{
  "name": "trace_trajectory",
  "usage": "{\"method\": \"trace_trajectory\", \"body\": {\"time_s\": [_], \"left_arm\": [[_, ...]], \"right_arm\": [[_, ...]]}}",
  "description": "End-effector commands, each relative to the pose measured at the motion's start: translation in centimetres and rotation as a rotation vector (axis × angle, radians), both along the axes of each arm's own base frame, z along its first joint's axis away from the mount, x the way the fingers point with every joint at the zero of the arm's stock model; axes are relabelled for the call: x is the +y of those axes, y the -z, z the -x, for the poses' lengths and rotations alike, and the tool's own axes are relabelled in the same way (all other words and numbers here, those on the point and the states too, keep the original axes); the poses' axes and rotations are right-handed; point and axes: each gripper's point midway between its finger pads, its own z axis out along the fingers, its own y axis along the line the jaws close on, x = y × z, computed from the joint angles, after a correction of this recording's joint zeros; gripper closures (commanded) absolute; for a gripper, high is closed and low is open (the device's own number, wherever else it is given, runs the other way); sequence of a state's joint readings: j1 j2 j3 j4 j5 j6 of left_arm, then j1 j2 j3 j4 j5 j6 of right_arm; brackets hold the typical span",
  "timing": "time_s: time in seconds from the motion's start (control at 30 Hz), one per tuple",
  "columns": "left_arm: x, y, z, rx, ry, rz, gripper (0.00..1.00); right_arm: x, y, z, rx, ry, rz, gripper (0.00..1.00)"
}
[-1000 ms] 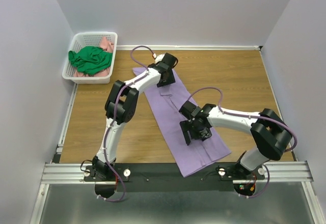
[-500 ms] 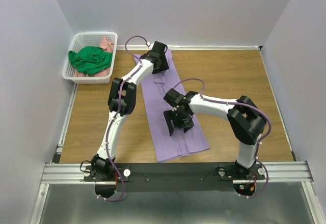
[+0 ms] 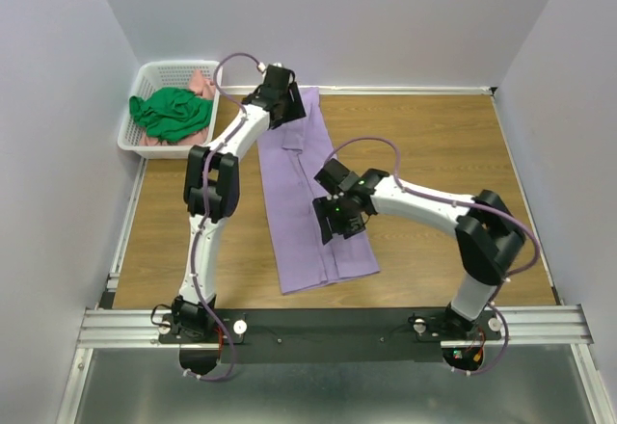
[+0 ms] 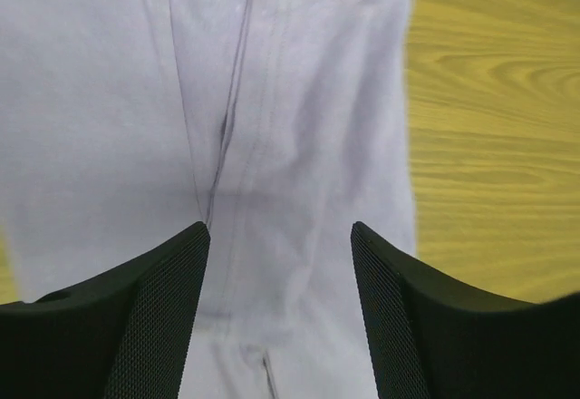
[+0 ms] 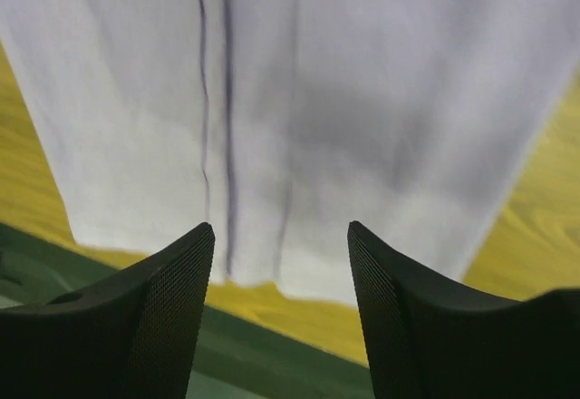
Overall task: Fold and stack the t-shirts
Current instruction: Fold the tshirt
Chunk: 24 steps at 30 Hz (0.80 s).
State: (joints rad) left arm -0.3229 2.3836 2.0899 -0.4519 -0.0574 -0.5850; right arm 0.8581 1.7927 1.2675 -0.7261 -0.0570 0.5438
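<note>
The lavender t-shirt (image 3: 299, 202) lies folded into a long strip, running from the back of the table toward the front. My left gripper (image 3: 282, 104) is at its far end. In the left wrist view the left gripper (image 4: 279, 231) is open just over the lavender cloth (image 4: 299, 100), with seams showing between its fingers. My right gripper (image 3: 335, 220) hovers over the strip's right side, near the front hem. It is open (image 5: 280, 228) above the hem (image 5: 362, 100). A green t-shirt (image 3: 172, 114) and a pink one (image 3: 201, 85) lie crumpled in the basket.
The white lattice basket (image 3: 145, 82) stands at the back left corner against the wall. Bare wooden tabletop (image 3: 434, 154) spreads to the right of the shirt. A black rail (image 3: 328, 323) with both arm bases runs along the near edge.
Both arms swung left and toward the back. The lavender strip turned with them from a diagonal to nearly straight, and its near end came off the rail. The right jaws narrowed a little.
</note>
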Motion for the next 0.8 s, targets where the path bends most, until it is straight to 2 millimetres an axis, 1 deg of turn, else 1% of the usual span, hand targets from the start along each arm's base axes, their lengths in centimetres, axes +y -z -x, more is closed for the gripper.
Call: {"method": "trace_trajectory", "body": {"time_s": [0.0, 0.03, 0.07, 0.1, 0.13, 0.17, 0.2, 0.23, 0.27, 0.3, 0.37, 0.4, 0.43, 0.47, 0.5, 0.53, 0.57, 0.6, 0.67, 0.7, 0.73, 0.77], "left_arm": [[1.3, -12.8, 0.1, -0.235, -0.028, -0.012, 0.26], [1.6, -13.6, 0.6, -0.241, -0.034, -0.015, 0.26], [1.9, -15.1, 1.8, -0.254, -0.038, -0.015, 0.27], [2.3, -15.7, 2.6, -0.255, -0.05, -0.022, 0.26], [2.8, -18.3, 3.9, -0.293, -0.059, -0.012, 0.26], [3.1, -17.5, 5.1, -0.267, -0.063, -0.028, 0.26], [3.6, -17.7, 6.0, -0.263, -0.083, -0.044, 0.26], [4.1, -19.8, 7.5, -0.291, -0.095, -0.038, 0.26], [4.5, -19.9, 8.4, -0.288, -0.104, -0.046, 0.26], [5.1, -19.9, 10.4, -0.275, -0.117, -0.059, 0.26], [5.7, -19.6, 12.3, -0.259, -0.12, -0.066, 0.26], [6.2, -17.5, 13.7, -0.216, -0.128, -0.092, 0.26], [6.8, -18.7, 15.1, -0.237, -0.137, -0.084, 0.26], [7.3, -16.7, 16.4, -0.196, -0.136, -0.106, 0.26], [7.7, -16.3, 17.3, -0.19, -0.138, -0.109, 0.26], [8.1, -17.2, 18.6, -0.212, -0.143, -0.101, 0.26], [8.3, -16.7, 19.4, -0.2, -0.15, -0.096, 0.26], [8.4, -15.5, 21.1, -0.177, -0.141, -0.092, 0.26], [8.4, -14.1, 22.6, -0.147, -0.135, -0.08, 0.26], [8.5, -12.1, 24.0, -0.101, -0.122, -0.09, 0.26], [8.3, -11.4, 24.7, -0.083, -0.114, -0.077, 0.26], [8.1, -11.4, 25.6, -0.085, -0.105, -0.063, 0.26]], "right_arm": [[-2.9, -0.6, 2.2, 0.002, -0.004, 0.044, 0.36], [-3.1, -0.2, 2.7, 0.022, -0.009, 0.046, 0.38], [-3.2, -0.3, 3.1, 0.031, -0.01, 0.04, 0.44], [-3.5, 0.2, 3.7, 0.05, -0.009, 0.045, 0.47], [-3.5, 0.2, 3.9, 0.049, -0.013, 0.044, 0.51], [-3.5, 0.3, 4.0, 0.05, -0.013, 0.039, 0.52], [-3.4, 0.5, 4.3, 0.056, -0.015, 0.034, 0.53], [-3.3, 0.5, 4.5, 0.061, -0.016, 0.025, 0.54], [-3.1, 0.5, 4.6, 0.064, -0.018, 0.012, 0.56], [-2.7, 0.7, 4.9, 0.081, -0.019, -0.004, 0.57], [-2.5, 1.1, 5.1, 0.093, -0.018, -0.006, 0.59], [-2.3, 1.4, 5.3, 0.096, -0.021, -0.007, 0.59], [-2.1, 1.5, 5.4, 0.097, -0.02, -0.011, 0.6], [-2.0, 1.5, 5.5, 0.099, -0.021, -0.014, 0.61], [-1.5, 1.6, 5.7, 0.101, -0.025, -0.023, 0.61], [-1.3, 1.6, 5.8, 0.104, -0.026, -0.027, 0.61], [-1.2, 1.8, 5.9, 0.107, -0.025, -0.025, 0.61], [-1.0, 2.3, 6.3, 0.122, -0.028, -0.013, 0.61], [-1.0, 2.8, 6.5, 0.127, -0.027, 0.003, 0.61], [-0.9, 3.0, 6.7, 0.127, -0.025, 0.012, 0.61], [-1.1, 3.3, 6.6, 0.118, -0.018, 0.029, 0.62], [-1.2, 3.5, 6.5, 0.112, -0.011, 0.041, 0.63]]}}
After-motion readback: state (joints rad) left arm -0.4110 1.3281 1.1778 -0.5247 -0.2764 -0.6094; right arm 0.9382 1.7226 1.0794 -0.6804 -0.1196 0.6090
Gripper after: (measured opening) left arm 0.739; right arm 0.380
